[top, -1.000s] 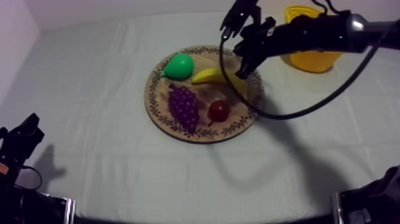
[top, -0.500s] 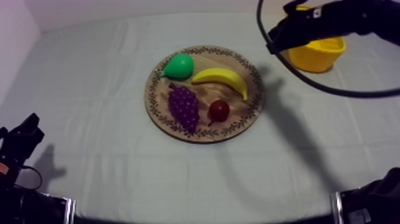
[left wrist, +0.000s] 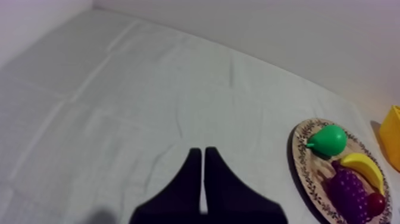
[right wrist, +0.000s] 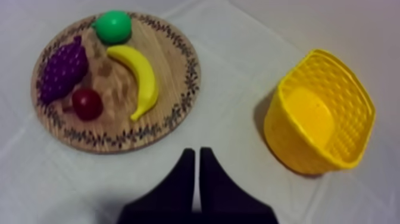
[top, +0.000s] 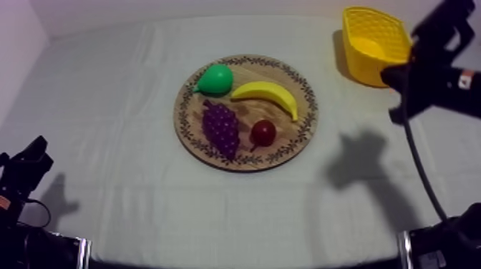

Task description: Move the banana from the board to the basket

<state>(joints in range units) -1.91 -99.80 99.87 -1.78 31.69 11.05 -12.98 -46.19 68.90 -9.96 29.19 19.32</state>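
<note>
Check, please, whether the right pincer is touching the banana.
Apart. In the right wrist view the right pincer hangs over bare cloth, while the banana lies on the wooden board, a clear gap between them.

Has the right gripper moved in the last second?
Yes. The right gripper left the wooden board and banana, moving rightward to beside the yellow basket.

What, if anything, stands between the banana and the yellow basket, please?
Nothing visible: only the rim of the wooden board and bare cloth lie between the banana and the yellow basket. The pear, grapes and small red fruit sit away from that path. The right gripper hangs shut beside the basket.
</note>
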